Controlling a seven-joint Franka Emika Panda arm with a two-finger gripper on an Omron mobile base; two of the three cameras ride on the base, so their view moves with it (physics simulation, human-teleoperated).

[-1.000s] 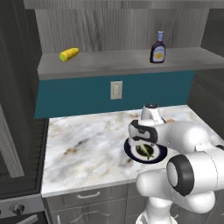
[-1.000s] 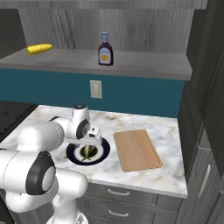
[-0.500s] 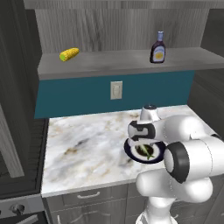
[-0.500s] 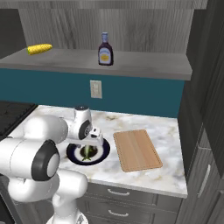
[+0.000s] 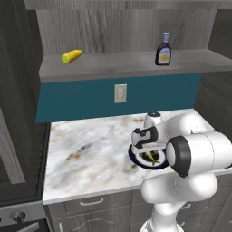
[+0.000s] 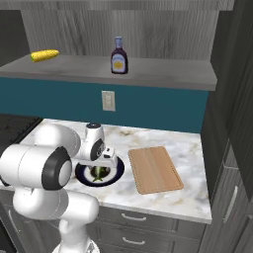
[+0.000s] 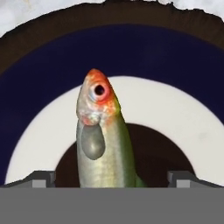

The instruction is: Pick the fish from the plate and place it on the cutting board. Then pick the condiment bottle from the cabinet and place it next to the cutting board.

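The fish (image 7: 103, 140) lies on the plate (image 7: 43, 78), its red-orange head pointing to the top of the hand view. My gripper (image 7: 111, 178) is open and low over it, one fingertip (image 7: 41, 177) on each side of the body with a gap to the fish. From the base views the hand (image 5: 145, 136) hangs over the plate (image 5: 135, 159) with the fish (image 6: 99, 172) under it. The cutting board (image 6: 154, 169) lies bare just right of the plate (image 6: 81, 174). The condiment bottle (image 5: 163, 50) (image 6: 118, 56) stands upright on the cabinet shelf (image 5: 127, 65) (image 6: 163, 74).
A yellow corn cob (image 5: 71, 56) (image 6: 44, 55) lies at the left end of the shelf. A wall outlet (image 5: 120, 93) sits on the teal strip. The marble counter (image 5: 86, 149) stretches left of the plate, with a stove (image 6: 15, 126) beyond it. A dark tall cabinet (image 6: 237, 123) borders the right.
The hand has sunk a little closer to the plate and the elbow has risen. The jaws stay wide; fish, board and bottle have not moved.
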